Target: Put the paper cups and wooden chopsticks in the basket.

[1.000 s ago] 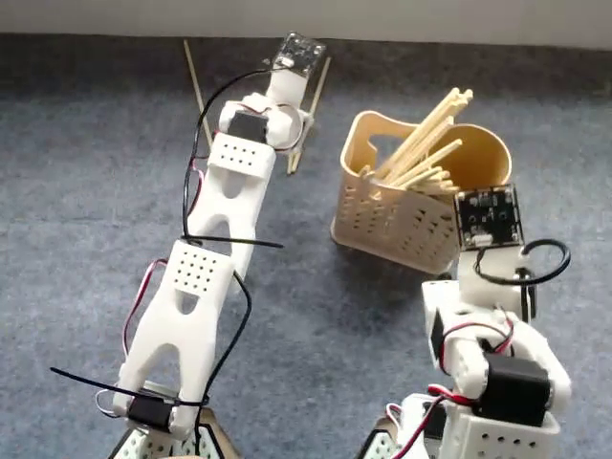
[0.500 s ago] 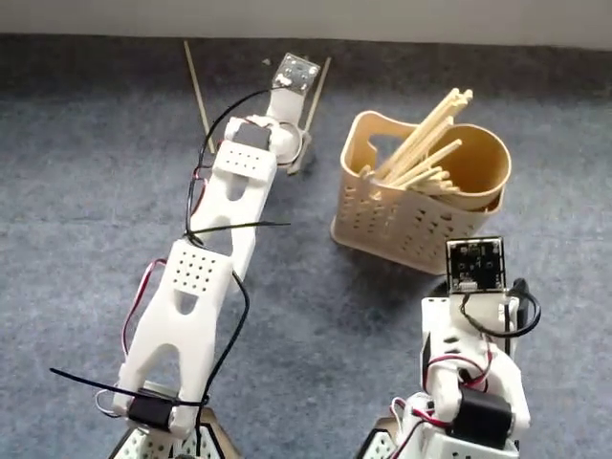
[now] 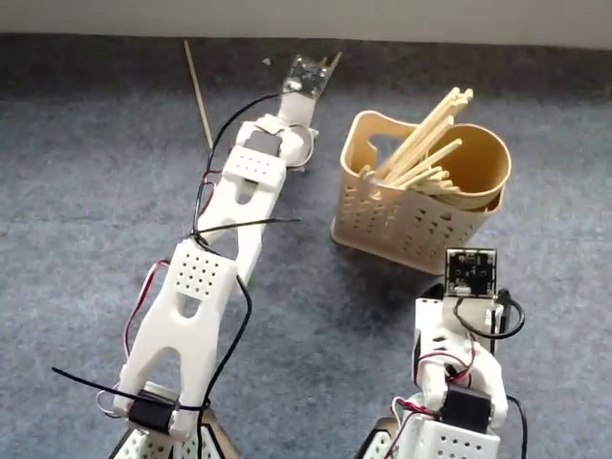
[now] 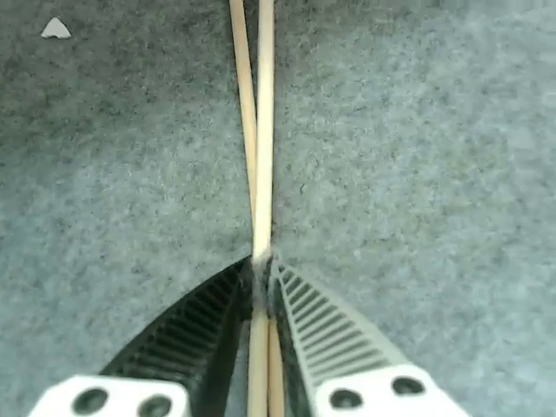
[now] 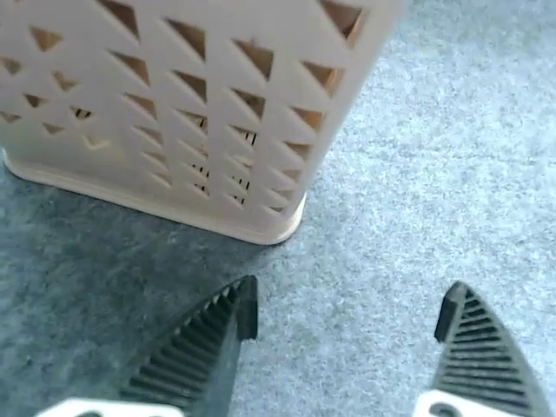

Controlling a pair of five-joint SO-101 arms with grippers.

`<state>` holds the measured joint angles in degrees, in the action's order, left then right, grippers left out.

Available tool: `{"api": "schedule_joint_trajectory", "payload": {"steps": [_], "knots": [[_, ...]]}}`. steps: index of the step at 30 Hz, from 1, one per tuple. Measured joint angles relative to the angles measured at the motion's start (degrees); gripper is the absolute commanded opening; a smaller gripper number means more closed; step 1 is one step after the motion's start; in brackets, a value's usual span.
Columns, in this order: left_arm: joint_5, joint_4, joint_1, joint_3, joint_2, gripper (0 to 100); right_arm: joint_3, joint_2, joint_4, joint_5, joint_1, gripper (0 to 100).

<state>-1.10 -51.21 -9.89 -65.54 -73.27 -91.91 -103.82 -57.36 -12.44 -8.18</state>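
The left gripper was clenched on a pair of chopsticks, which ran out past its tips along the carpet. Well underway, I'd judge: a bundle of chopsticks and a paper cup sat in the basket. Left to do were the gripped pair and one loose chopstick, lying beside that gripper on the side away from the basket. The right gripper gaped, holding nothing, with the basket just ahead. No legible writing anywhere.

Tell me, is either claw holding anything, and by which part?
The left gripper pinches two thin pale wooden chopsticks partway along, at the spot where they cross. The right gripper is open, holding nothing.
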Motion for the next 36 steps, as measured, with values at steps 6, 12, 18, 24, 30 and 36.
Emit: {"api": "schedule_joint_trajectory", "payload": {"steps": [6,12,18,24,30,36], "knots": [[2.55,-9.41,1.32,-4.48,0.18,1,-1.67,-0.44,2.2,0.0,0.0,32.1],[3.25,-26.81,5.89,-21.54,-0.79,1,-2.55,-0.44,4.66,0.0,0.0,32.1],[3.52,-33.58,5.71,-26.11,0.0,1,-2.55,-0.44,4.75,0.0,0.0,32.1],[3.6,-31.12,4.75,-26.11,0.18,1,-2.55,-0.44,4.75,0.0,0.0,32.1],[3.6,-25.05,1.58,-26.11,0.18,1,-2.55,-0.44,4.75,0.0,0.0,32.1],[3.6,-20.04,0.44,-22.24,-1.58,14,-2.55,-0.44,4.75,0.0,0.09,32.1]]}}
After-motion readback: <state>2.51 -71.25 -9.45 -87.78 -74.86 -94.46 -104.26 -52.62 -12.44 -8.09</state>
